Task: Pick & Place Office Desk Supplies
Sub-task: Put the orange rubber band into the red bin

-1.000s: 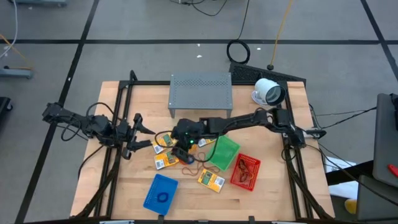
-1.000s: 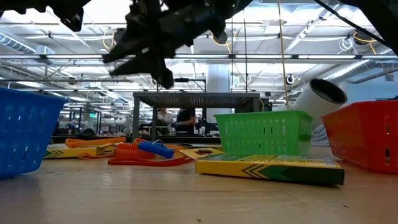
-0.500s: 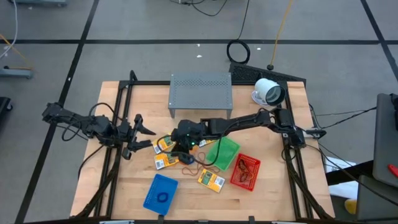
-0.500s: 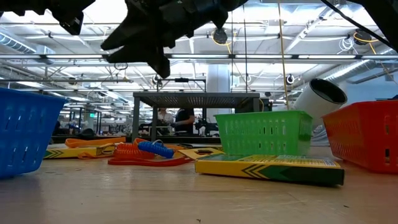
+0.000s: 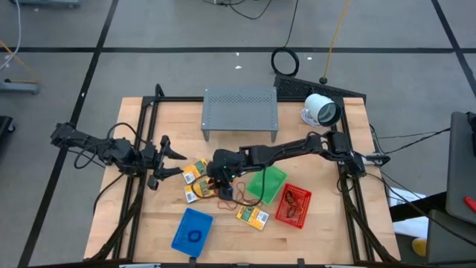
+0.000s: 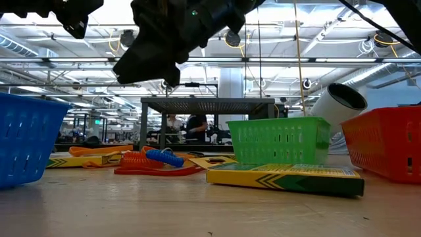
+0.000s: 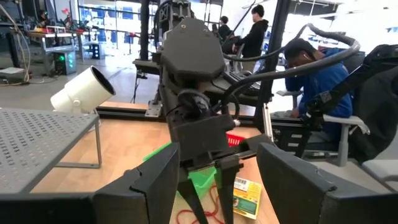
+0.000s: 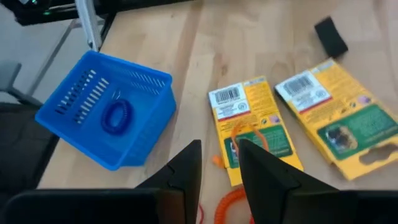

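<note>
Right gripper (image 8: 219,163) with fingers a little apart, holding nothing, right above flat yellow packet with green label (image 8: 247,127)

Both arms extended toward the table's middle, grippers facing each other.
Right gripper (image 5: 221,181) reaches in front of the grey shelf (image 5: 239,110), pointing down, fingers slightly parted. Left gripper (image 5: 172,162) waits to the shelf's left front, level, fingers spread wide.

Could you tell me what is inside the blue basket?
The blue basket holds one blue coiled ring, lying on its slotted floor. The near wall hides a strip of the floor, so anything small there cannot be seen.
</note>
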You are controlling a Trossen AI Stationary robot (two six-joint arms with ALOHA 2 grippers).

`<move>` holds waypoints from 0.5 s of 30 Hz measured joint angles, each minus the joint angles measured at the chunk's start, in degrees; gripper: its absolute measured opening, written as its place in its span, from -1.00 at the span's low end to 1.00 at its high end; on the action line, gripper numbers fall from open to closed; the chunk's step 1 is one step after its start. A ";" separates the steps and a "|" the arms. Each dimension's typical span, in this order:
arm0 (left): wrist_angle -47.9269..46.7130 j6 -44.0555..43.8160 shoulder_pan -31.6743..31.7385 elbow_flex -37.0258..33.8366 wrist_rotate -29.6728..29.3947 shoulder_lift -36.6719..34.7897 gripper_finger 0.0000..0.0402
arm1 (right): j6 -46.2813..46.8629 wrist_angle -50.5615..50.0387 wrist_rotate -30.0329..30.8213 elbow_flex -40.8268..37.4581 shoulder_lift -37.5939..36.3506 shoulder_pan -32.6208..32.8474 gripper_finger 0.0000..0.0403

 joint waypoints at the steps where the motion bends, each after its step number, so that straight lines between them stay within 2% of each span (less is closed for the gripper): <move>1: -0.01 -0.04 0.00 0.00 -0.01 0.00 0.12 | -1.11 0.00 0.00 0.00 0.01 0.07 -0.53; 15: -0.02 -0.09 0.00 0.00 -0.42 0.00 0.12 | -8.35 1.04 1.48 -0.02 7.28 -0.45 -0.48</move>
